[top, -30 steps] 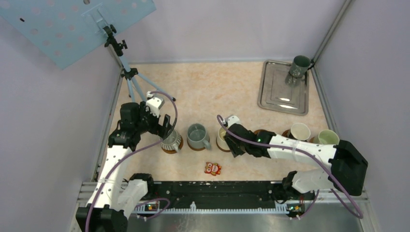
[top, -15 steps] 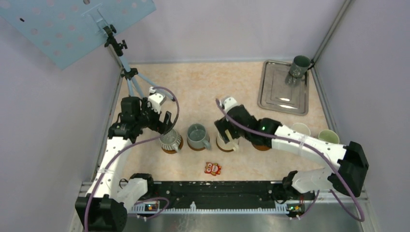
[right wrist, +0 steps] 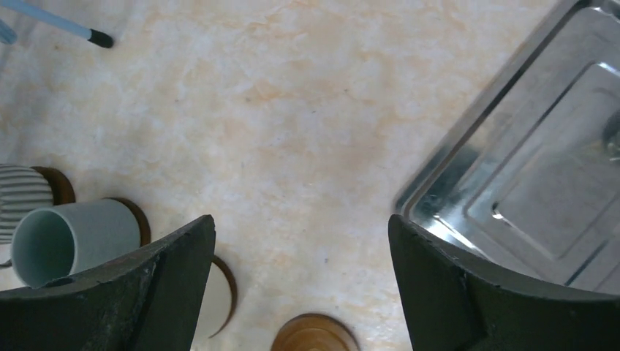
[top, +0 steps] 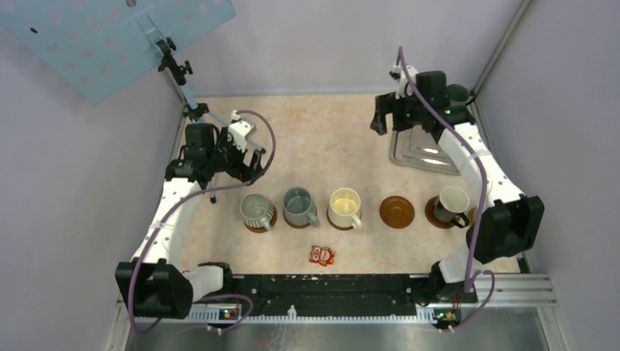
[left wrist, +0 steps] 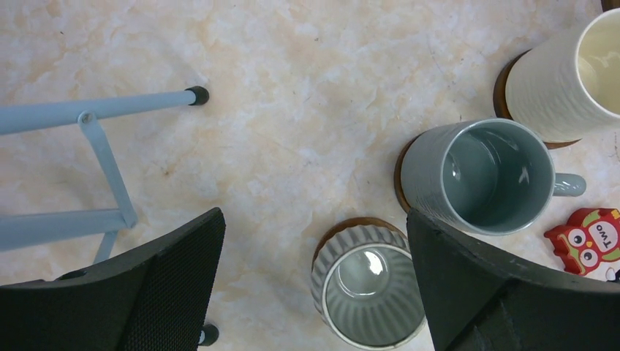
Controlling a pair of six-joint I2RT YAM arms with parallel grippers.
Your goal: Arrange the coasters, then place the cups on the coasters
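Three cups stand in a row, each on its own coaster: ribbed grey (top: 257, 210), blue-grey (top: 298, 206) and cream (top: 345, 208). To their right lies a bare coaster (top: 397, 212), then a pale cup (top: 451, 202) on a coaster. A dark green cup (top: 460, 95) shows behind the right wrist at the tray's far corner. My left gripper (top: 245, 157) hangs open above and behind the ribbed cup (left wrist: 369, 292), holding nothing. My right gripper (top: 386, 121) is open and empty beside the tray's left edge (right wrist: 453, 168), with the bare coaster (right wrist: 314, 333) below it.
A metal tray (top: 431, 157) lies at the back right. A blue tripod (top: 197, 117) stands at the back left, its legs (left wrist: 95, 110) close to my left gripper. A red owl packet (top: 322, 254) lies in front of the cups. Walls close in on both sides.
My right gripper opened off the cream cup, leaving it on its coaster, and swung far back to the tray. My left gripper rose and drew back from the ribbed cup.
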